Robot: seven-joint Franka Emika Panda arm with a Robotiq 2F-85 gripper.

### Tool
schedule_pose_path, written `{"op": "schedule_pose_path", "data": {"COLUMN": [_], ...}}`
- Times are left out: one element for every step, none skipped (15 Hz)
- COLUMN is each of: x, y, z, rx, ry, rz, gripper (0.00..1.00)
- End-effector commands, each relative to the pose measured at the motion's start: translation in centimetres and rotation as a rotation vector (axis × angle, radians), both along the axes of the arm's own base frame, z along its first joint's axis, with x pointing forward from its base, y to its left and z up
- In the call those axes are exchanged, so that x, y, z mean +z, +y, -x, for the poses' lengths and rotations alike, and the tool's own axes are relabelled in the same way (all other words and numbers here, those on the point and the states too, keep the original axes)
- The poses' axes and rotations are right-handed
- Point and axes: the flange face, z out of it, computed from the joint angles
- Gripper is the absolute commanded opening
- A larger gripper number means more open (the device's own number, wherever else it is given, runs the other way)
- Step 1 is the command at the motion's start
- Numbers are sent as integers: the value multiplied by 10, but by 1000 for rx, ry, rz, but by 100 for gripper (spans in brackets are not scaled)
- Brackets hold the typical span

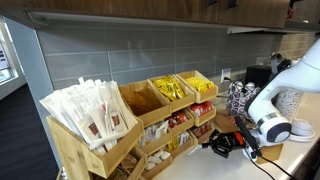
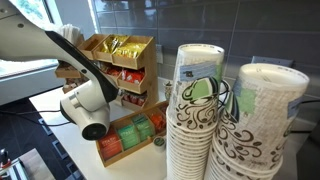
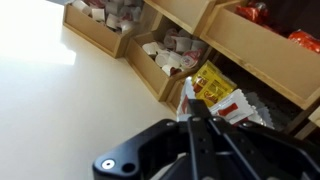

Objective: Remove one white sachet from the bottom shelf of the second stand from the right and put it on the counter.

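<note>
**Black robot pincer [image 3: 193,125] is hovering over the pale, smooth countertop surface [image 3: 60,90].**

Its fingers are pressed together. The small flat white paper sachets [image 3: 168,55] are lying farther off and to the left. They are heaped beyond counting, with no shared long axis. They are filling the lowest slanted light-wood bin [image 3: 143,75] of the narrow tiered stand [image 1: 178,106], second from the right of four.

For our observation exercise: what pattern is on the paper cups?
The paper cups: brown swirls on white, in an exterior view.
</note>
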Motion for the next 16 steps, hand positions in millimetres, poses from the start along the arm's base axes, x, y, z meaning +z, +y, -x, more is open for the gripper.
{"op": "schedule_pose_path", "data": {"x": [3,5,7,8,7,7,8,8,9,9,11,12,14,16,17,20], "y": [-5,-5,-7,-9,-10,-11,-11,-11,-11,-12,-11,-11,-10,-9,-7,-5], "z": [6,10,8,7,5,4,8,11,8,5,7,9,8,7,7,6], "rx": [-13,-19,-31,-42,-45,-54,-63,-69,-71,-75,-80,-91,-102,-106,-107,-104], "ry": [-8,-9,-1,9,23,36,49,59,66,77,94,108,125,136,150,158], "rz": [73,92,114,136,155,173,188,205,222,243,264,279,302,318,340,355], "gripper": [0,0,15,28,34,40,50,56,65,72,78,87,94,99,100,100]}}
